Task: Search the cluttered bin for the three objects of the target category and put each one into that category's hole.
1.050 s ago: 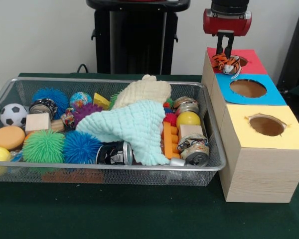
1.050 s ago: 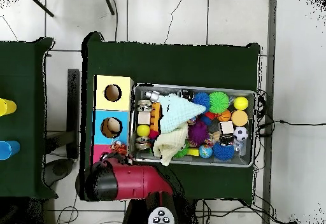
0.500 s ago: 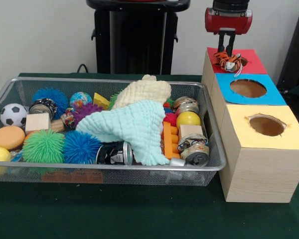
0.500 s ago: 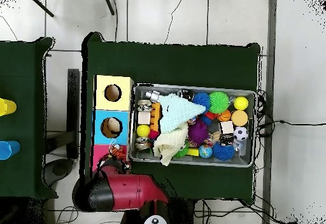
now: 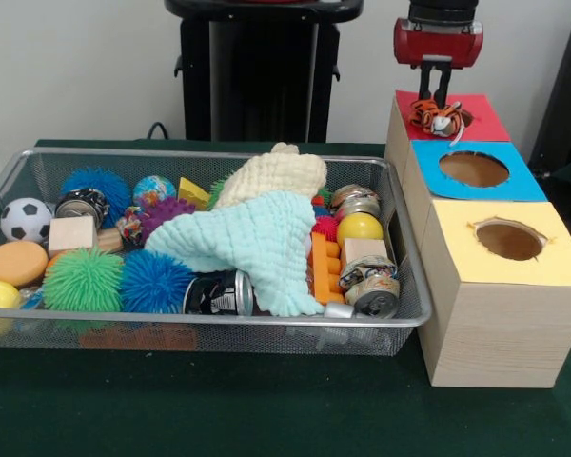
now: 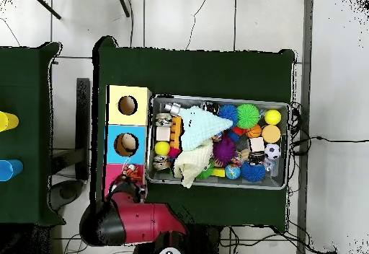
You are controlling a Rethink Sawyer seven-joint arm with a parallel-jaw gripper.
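While the front view is taken first, each line below names one part of the scene.

Front view, pincer: the pincer (image 5: 436,88) hangs at the upper right of the frame, its dark fingers pointing down; whether they are apart or together cannot be made out.
Front view, toy: a small orange striped tiger toy (image 5: 435,115) lies on the red panel (image 5: 476,122), directly below the pincer, at its tips.
Front view, hole: hidden under the toy, so I cannot tell if it has dropped in.
Front view, bin: the wire bin (image 5: 400,319) fills the left and centre, heaped with balls, cans and a mint cloth (image 5: 252,238).

Overhead view, arm: the red arm (image 6: 133,219) sits at lower left.
Overhead view, toy: a small orange speck (image 6: 130,169) at the red panel's edge, just above the arm.
Overhead view, key relation: likely the toy lies straight under the pincer, over the red hole.
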